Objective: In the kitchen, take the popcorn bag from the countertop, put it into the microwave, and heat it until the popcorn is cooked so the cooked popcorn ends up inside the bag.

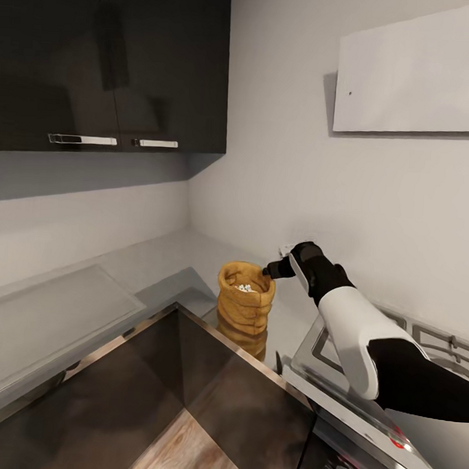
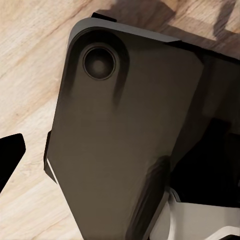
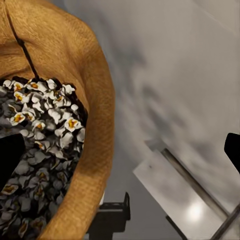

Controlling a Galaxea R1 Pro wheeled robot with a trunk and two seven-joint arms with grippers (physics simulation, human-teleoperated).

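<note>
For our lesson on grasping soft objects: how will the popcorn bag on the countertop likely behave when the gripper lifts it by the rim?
The popcorn bag looks like wrinkled burlap, so its rim will probably fold rather than stay stiff. It stands tall on the countertop, so a sideways nudge might tip it. The popcorn lies loose near the open top and could spill if tilted.

right arm extended, gripper (image 1: 268,269) jaws spread

Head view high, facing counter corner; shares popcorn bag (image 1: 245,297) with close right wrist.
</note>
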